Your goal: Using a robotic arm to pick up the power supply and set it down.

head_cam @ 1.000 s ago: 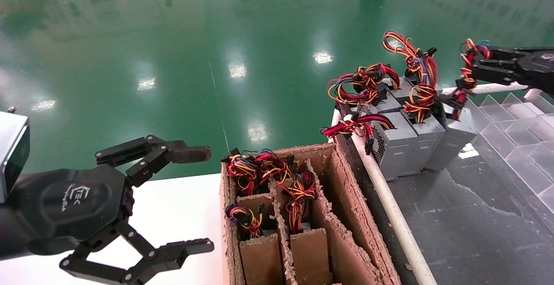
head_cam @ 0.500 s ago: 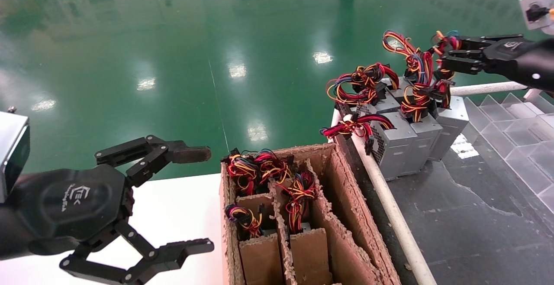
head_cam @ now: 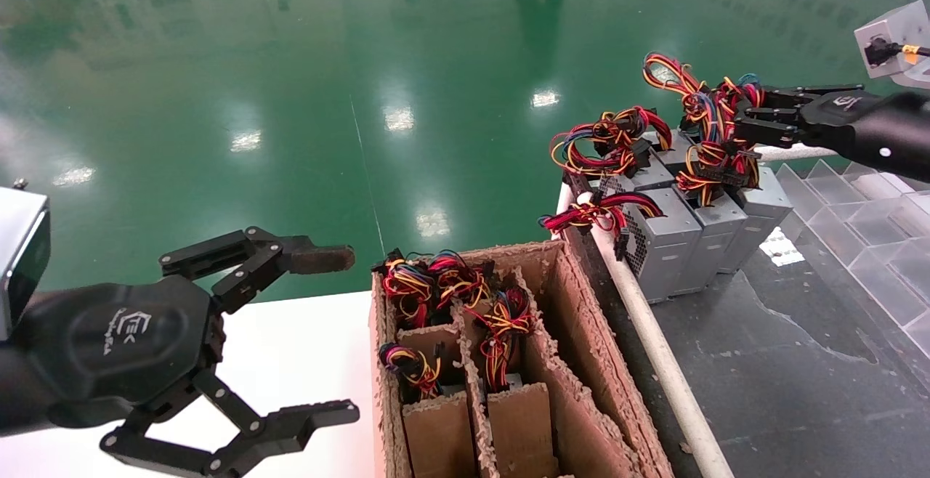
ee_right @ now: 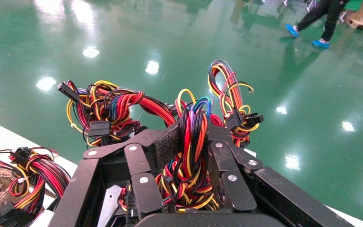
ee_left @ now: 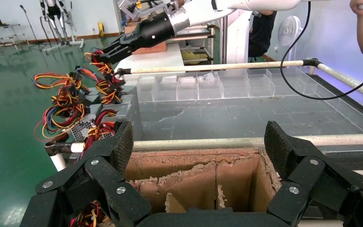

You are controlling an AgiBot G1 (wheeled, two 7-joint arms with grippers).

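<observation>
- The right claw (head_cam: 741,111) reaches in from the right, high over the far left corner of the dark counter (head_cam: 799,362). Its fingers are closed on a bundle of red, yellow, orange and black wires (ee_right: 189,156). The right wrist view shows the wires pinched between the two finger pads.
- Those wires belong to the power supply (head_cam: 763,213), a small grey metal box. It is the rightmost in a row of similar grey boxes (head_cam: 676,245) at the counter's corner, beside a white rail (head_cam: 654,347).
- Holding by the wire loop looks deliberate. The box sides are packed against its neighbours, and the loop is the one part standing free above the row.
- The box appears to rest on the counter and touch the box next to it. Whether the claw bears any of its weight cannot be told.
- The left claw (head_cam: 320,333) hangs idle low on the left, over a white surface (head_cam: 305,340), with its fingers spread wide and holding nothing.
- Beside it stands a brown cardboard box (head_cam: 574,318) with dividers, more wired units sitting in its compartments.
- Compared with one second ago, the right claw has moved leftward along the rail. The held box still stands against the row.
- The left claw and the cardboard box have not moved.
</observation>
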